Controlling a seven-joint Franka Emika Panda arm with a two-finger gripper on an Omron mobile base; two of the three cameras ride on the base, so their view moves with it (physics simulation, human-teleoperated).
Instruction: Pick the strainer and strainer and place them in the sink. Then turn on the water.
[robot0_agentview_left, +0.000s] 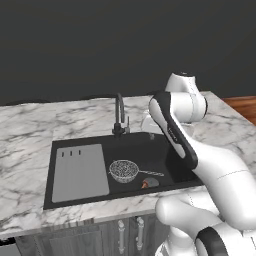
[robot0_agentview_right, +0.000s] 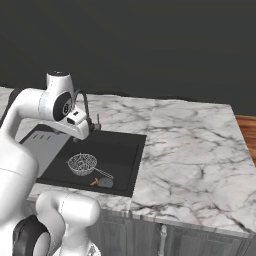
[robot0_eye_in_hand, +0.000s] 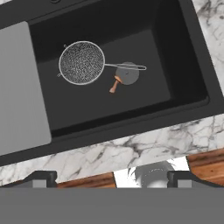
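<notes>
Hand view, left to right: grey drainboard (robot0_eye_in_hand: 19, 87) fills the left part of the sink (robot0_eye_in_hand: 192, 94). Strainer (robot0_eye_in_hand: 82, 62) lies just right of it on the black basin floor, bowl round, thin wire handle running right. Handle tip sits over a small grey disc (robot0_eye_in_hand: 127, 73), looks like the drain. A small orange object (robot0_eye_in_hand: 114, 84) lies touching the disc's lower left edge, just below the handle; too small to tell what it is.

Gripper (robot0_eye_in_hand: 112, 180): both fingertips (robot0_eye_in_hand: 43, 178) show at the bottom of the hand view, spread wide apart, nothing between them, so released. Strainer is well apart from the jaws, far up-frame and slightly left of their midline. Marble counter (robot0_eye_in_hand: 109, 155) front edge lies between jaws and basin in that view. Nothing stands between hand and strainer.

Left base view: drainboard (robot0_agentview_left: 80, 172) at left, strainer (robot0_agentview_left: 123, 170) mid-basin, orange object (robot0_agentview_left: 145, 184) near the front wall, black tap (robot0_agentview_left: 119, 116) behind the sink (robot0_agentview_left: 48, 175). Arm's forearm crosses the sink's right part.

Right base view: hand hangs above the basin's left end, strainer (robot0_agentview_right: 82, 164) below it, tap (robot0_agentview_right: 85, 111) partly behind the wrist, bare marble counter (robot0_agentview_right: 190, 145) to the right.
</notes>
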